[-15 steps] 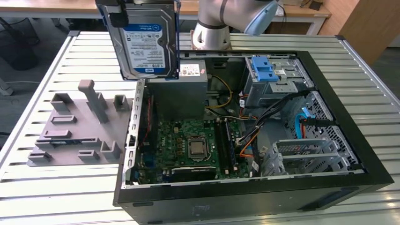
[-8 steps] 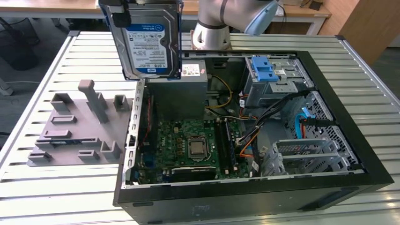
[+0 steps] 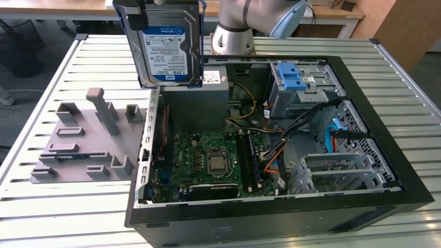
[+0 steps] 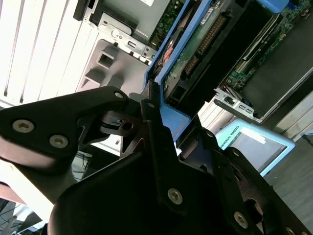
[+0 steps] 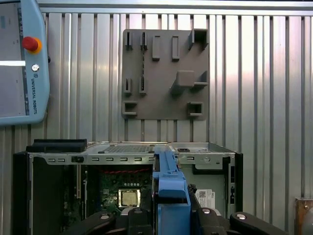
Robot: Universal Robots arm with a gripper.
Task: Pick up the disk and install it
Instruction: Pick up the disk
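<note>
The disk hangs upright in the air above the case's corner on the exterior view's left, its white-and-blue label facing the camera. My gripper is shut on its blue carrier. In the second wrist view the disk runs edge-on away from the black fingers, circuit board and connector showing. In the first wrist view the blue carrier edge rises from between the gripper over the open computer case.
The open computer case lies on a slatted metal table. Inside are a motherboard, a grey power-supply box, a metal drive cage with a blue latch and loose cables. A grey fixture plate lies beside it, a teach pendant beyond.
</note>
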